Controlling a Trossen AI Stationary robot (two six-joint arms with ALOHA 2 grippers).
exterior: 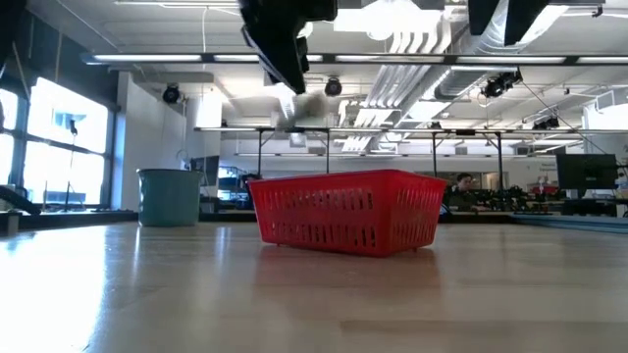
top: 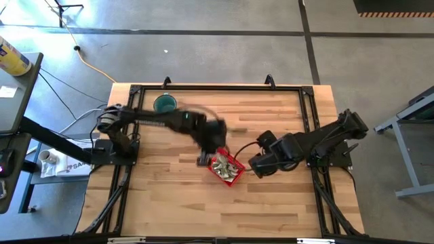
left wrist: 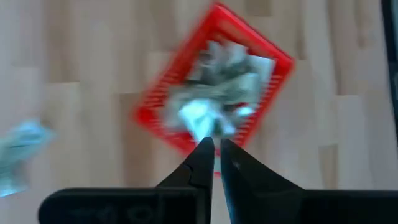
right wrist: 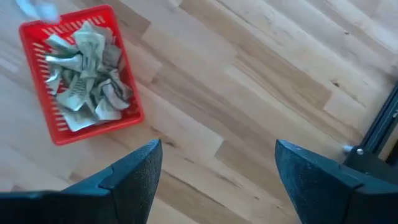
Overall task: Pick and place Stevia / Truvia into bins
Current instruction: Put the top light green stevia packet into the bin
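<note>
On the wooden table (top: 169, 203), crumpled pale sachets (right wrist: 87, 81) fill the red basket (right wrist: 37, 93); left gripper (left wrist: 214, 146) nearly closed, right gripper (right wrist: 214, 165) spread wide.

Square red mesh basket (top: 227, 169) mid-table, heaped with crumpled pale sachets (right wrist: 87, 78)

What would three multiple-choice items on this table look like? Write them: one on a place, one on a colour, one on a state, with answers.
1. Where is the teal cup?
A. near the table's far edge, on the left arm's side
B. inside the basket
C. under the right arm

2. What colour is the basket?
A. blue
B. red
C. white

3. How stand the right tool's fingers?
A. pressed together
B. closed on a sachet
C. wide apart

Answers: 1 A, the high view shows it beside the left arm, apart from the basket. 2 B, red mesh walls show in every view. 3 C, its wrist view shows bare table between them.
</note>
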